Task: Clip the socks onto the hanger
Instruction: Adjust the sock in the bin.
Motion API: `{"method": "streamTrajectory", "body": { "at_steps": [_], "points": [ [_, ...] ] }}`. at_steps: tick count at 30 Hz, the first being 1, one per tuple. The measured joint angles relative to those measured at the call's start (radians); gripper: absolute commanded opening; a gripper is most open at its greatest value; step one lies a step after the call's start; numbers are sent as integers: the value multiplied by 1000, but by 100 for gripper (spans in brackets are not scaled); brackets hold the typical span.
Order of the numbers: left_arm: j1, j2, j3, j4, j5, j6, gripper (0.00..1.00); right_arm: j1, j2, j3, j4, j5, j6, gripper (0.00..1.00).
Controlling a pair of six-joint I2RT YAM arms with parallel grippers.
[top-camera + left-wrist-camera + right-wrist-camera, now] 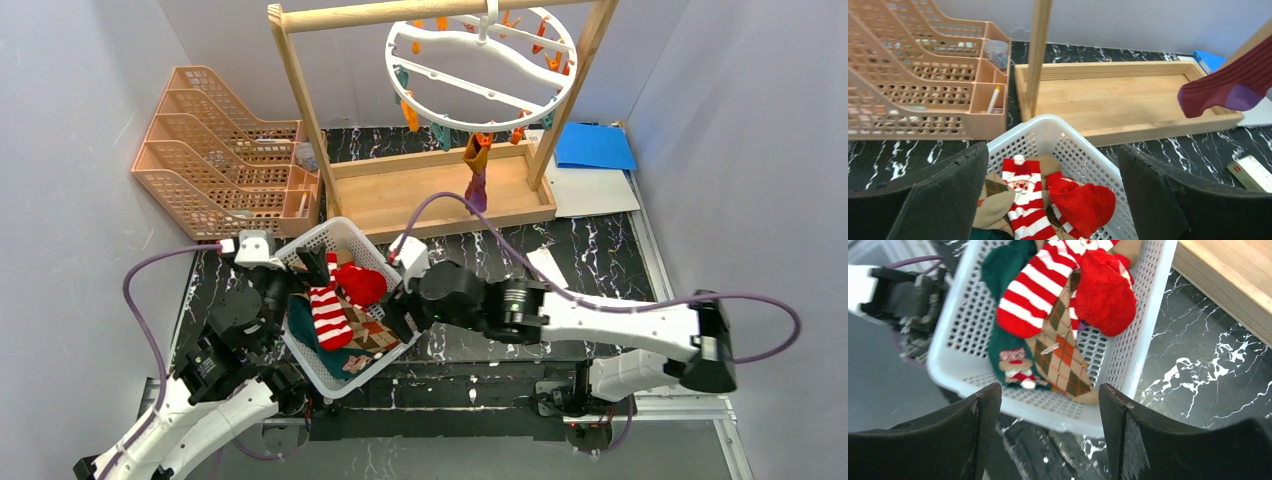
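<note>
Up at 12 o'clock on the tabletop (620, 250), got the wooden rack (440, 190) with the hanger (470, 82) hooked over its top bar. Only seeing one sock clipped up there: the maroon sock (477, 188), dangling off an orange clip (480, 140) at the ring's 6 o'clock, with the toe over the rack's base tray. Can't tell whether it touches the wood. More orange and teal clips hanging all round the ring.

Over at 8 o'clock, found the rest of the socks heaped in a white basket (312, 238): striped sock (328, 315) on top, red sock (362, 285) touching it at its 2 o'clock, argyle sock (372, 330) tucked underneath at 4 o'clock, teal sock (301, 323) along the 9 o'clock wall.

Got the left gripper (1053, 150) hovering at the basket's 10 o'clock corner, spread wide and gripping nothing. Same deal with the right gripper (1049, 387) over the basket's 4 o'clock edge: released, nothing in its grasp, looking at a slant down on the argyle and striped pair.

Also spotted a peach organizer (220, 160) just beside the basket's 11 o'clock corner, with a pen (993, 98) and a small jar (996, 52) in its front slots. Blue paper (595, 145) way off at 2 o'clock, well apart from everything in the basket.
</note>
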Motion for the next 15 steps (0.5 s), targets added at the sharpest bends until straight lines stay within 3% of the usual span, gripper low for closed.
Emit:
{"method": "streamTrajectory", "body": {
  "at_steps": [4, 8, 15],
  "points": [
    [0, -39, 1, -32, -86, -21, 98, -14, 144, -2, 108, 27, 11, 70],
    [0, -67, 23, -105, -146, -55, 99, -62, 305, 22, 219, -49, 82, 62],
    [0, -126, 40, -219, -161, -136, 98, -147, 513, 35, 312, -186, 296, 61]
  ]
}}
